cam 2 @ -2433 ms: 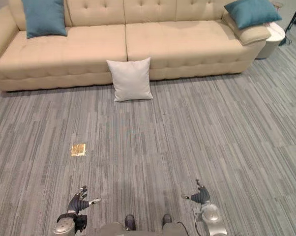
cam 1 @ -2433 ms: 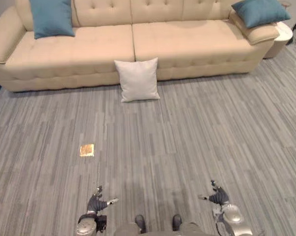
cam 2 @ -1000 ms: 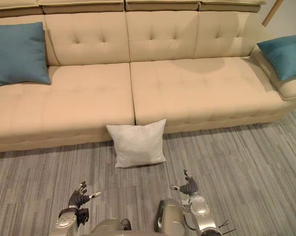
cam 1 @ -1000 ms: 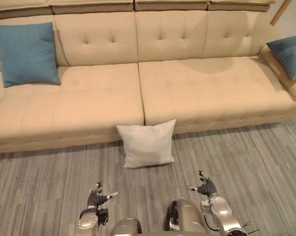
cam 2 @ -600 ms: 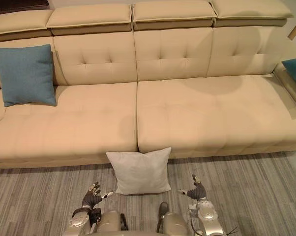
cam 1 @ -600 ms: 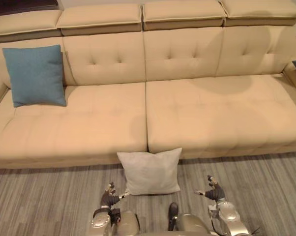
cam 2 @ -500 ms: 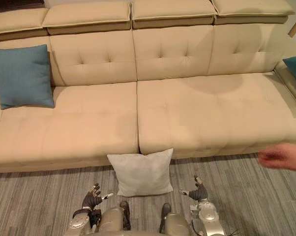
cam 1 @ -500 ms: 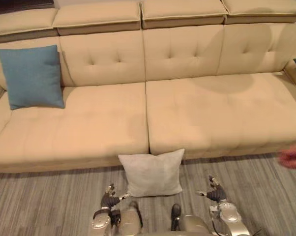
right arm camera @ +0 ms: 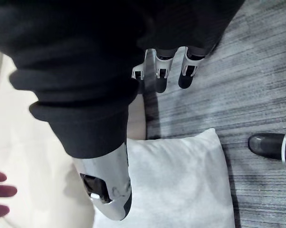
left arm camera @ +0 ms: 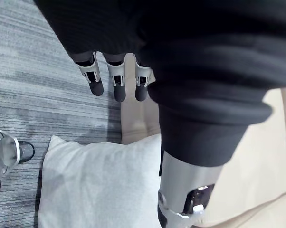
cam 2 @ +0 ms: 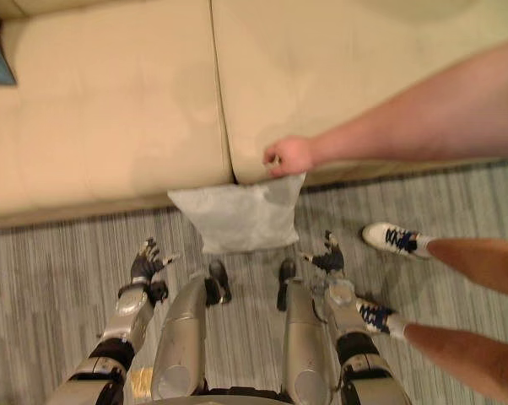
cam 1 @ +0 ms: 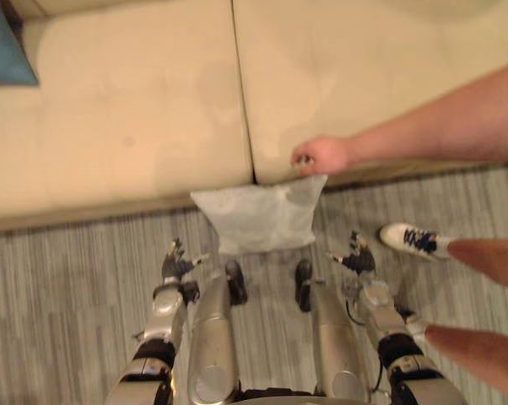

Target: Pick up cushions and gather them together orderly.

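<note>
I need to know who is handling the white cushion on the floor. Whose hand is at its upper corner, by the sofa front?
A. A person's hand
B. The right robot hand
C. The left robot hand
A: a person's hand is at the corner of the white cushion against the sofa, while the left robot hand and right robot hand hang open on either side, apart from it.
</note>
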Robot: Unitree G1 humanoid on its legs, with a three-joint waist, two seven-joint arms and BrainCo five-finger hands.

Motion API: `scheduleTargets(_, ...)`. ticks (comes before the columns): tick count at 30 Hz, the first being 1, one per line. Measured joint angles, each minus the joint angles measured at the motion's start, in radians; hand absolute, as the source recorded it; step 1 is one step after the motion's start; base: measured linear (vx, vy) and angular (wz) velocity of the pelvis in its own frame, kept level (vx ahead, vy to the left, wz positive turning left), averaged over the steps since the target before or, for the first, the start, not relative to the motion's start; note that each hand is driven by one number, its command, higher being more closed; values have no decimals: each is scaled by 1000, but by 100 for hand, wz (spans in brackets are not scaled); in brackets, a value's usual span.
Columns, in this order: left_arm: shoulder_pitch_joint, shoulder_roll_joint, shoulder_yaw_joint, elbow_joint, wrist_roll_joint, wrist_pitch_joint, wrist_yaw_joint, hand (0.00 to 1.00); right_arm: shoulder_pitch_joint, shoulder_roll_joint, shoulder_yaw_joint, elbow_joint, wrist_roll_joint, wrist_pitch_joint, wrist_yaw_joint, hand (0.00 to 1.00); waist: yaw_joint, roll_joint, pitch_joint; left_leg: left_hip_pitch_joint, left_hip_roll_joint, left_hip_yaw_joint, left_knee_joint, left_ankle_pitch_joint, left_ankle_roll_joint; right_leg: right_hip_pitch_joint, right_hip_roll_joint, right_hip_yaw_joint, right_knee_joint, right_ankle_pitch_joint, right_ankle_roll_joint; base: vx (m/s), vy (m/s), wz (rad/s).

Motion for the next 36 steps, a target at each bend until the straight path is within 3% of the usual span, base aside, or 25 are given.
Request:
scheduleTargets(4, -151, -12, 39, -21, -43, 0, 31, 0, -191, -3, 18, 2, 20, 2, -38, 0, 1, 0, 64, -206, 14, -18, 104, 2, 11, -208, -3, 7, 113, -4, -6, -116, -26, -2)
scheduleTargets(9, -296, -39, 39, -79, -61, -1, 56, 0, -444, 1, 56, 2, 25, 2, -78, 0, 6, 0, 79, -428, 34, -35, 217, 7, 25, -430, -1, 9, 230, -4, -6, -70, -20, -5)
scheduleTargets(17, -397, -69, 30, -112, -64, -8, 89, 0, -559, 26, 54, -10, 25, -19, -165, 0, 0, 0, 79, -525, 37, -46, 246, 16, 29, -527, -8, 1, 268, -4, -5, -65, -17, 2)
scheduleTargets(23, -400, -77, 5, -114, -61, -11, 109, 0, -549, -63, 16, -89, 18, -62, -214, 0, -28, 0, 79, -498, 38, -46, 196, 46, 25, -503, -6, -14, 228, 14, -28, -8, -1, 0)
scheduleTargets(29, -368, -97, -19, -115, -51, -11, 115, 0, -422, -94, 15, -86, 17, -36, -221, 0, -26, 2, 74, -351, 46, -54, 91, 78, -17, -361, 17, -39, 141, 26, -47, 3, -39, 0)
scheduleTargets(34, -210, -104, -99, -118, -36, -10, 103, 0, -206, -43, 61, -89, -1, -3, -131, 0, -22, 2, 42, -142, 45, -50, -23, 91, -40, -146, 29, -65, 31, 28, -51, 73, -51, 7)
scheduleTargets(36, -77, -116, -121, -118, -26, -10, 91, 0, -65, 19, 98, -97, -24, -3, -84, 0, -18, 2, -37, -42, 38, -36, -83, 92, -42, -48, 29, -69, -29, 27, -51, 162, -7, 6)
